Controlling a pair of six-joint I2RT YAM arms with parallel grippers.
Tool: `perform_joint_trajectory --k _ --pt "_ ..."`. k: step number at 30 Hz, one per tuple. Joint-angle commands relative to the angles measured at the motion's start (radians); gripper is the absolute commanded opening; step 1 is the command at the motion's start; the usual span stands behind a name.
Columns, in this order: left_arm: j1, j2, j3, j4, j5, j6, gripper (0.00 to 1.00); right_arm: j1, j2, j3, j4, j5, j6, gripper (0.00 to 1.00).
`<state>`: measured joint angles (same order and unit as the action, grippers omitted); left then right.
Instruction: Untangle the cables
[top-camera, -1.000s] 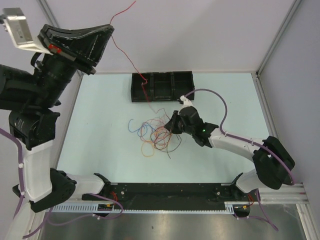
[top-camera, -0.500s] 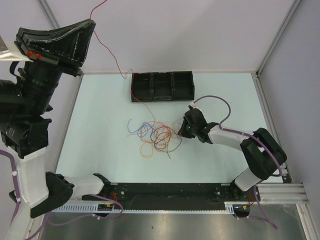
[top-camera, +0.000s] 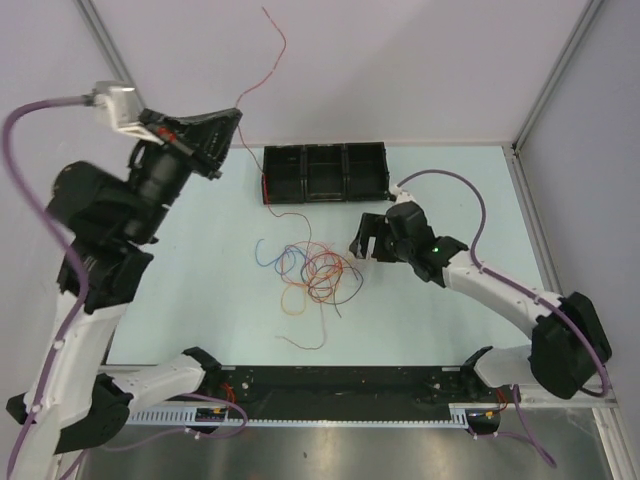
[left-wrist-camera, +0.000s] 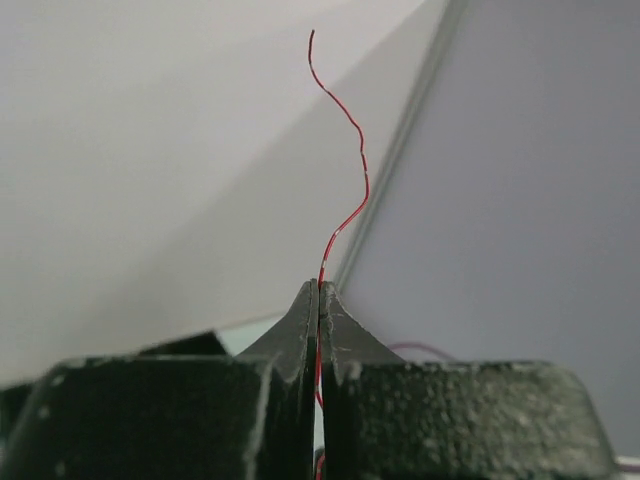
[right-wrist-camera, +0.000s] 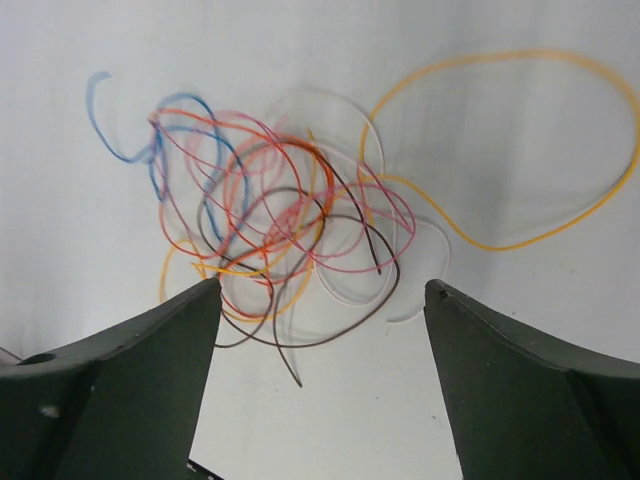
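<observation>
- Right gripper (top-camera: 364, 240), fingers spread wide, hovers just beside the cables (top-camera: 315, 270), a tangle of blue, orange, pink and dark loops lying mid-table.
- A black tray (top-camera: 324, 148) sits beyond the tangle.
- Left gripper (left-wrist-camera: 319, 290), raised high at far left, is pressed together, pinching one red cable (left-wrist-camera: 366, 190) that trails down toward the tray.
- Likely step: lifting the red cable clear; next, set it aside, then pick another strand.

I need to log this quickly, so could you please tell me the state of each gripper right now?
Left gripper: closed on the red cable.
Right gripper: open, holding nothing.
</observation>
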<state>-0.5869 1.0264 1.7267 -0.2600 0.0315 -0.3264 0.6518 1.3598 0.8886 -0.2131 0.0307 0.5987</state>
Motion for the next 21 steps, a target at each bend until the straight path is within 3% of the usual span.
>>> perform_joint_trajectory --k 1,4,8,11,21 --pt "0.001 0.047 -0.026 -0.191 -0.334 -0.175 0.0 0.008 -0.117 0.096 -0.118 0.07 -0.129 0.91" --pt "0.044 0.099 0.017 -0.361 -0.406 -0.305 0.0 0.025 -0.185 0.121 -0.14 0.083 -0.163 0.94" --pt "0.21 0.113 -0.051 -0.381 -0.19 -0.428 0.0 0.074 -0.26 0.135 -0.141 0.109 -0.186 0.96" --pt "0.269 0.136 -0.078 -0.383 -0.107 -0.479 0.0 0.123 -0.303 0.136 -0.105 0.107 -0.189 0.96" --pt "0.274 0.185 -0.03 -0.505 -0.114 -0.611 0.0 0.224 -0.214 0.142 0.175 0.043 -0.212 0.96"
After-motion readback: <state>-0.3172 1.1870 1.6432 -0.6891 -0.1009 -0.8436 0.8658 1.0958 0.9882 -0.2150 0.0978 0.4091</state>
